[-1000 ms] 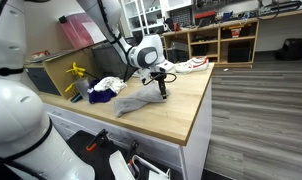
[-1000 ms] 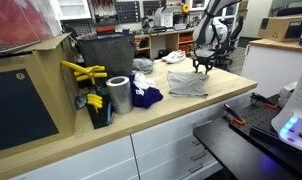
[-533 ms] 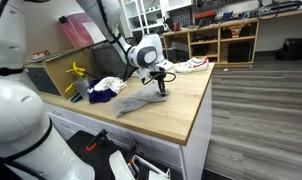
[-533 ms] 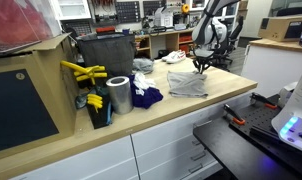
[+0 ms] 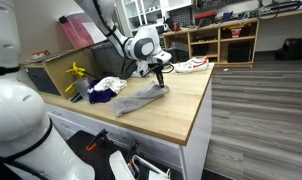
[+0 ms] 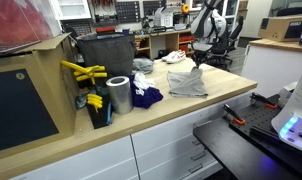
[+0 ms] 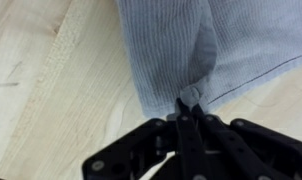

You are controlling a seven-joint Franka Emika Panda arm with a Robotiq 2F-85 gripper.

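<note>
Gripper (image 7: pixel 189 103) has risen; pinched grey cloth (image 7: pixel 181 40) corner lifted too.

Both exterior views mid-distance, different angles on the shared worktop (image 5: pixel 176 115); wrist view close, down onto cloth (image 7: pixel 226 45)

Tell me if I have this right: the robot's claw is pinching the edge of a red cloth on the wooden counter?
Not quite: the cloth is grey, not red. The wrist view shows the gripper shut on its edge, and the cloth does lie on the wooden counter.
</note>
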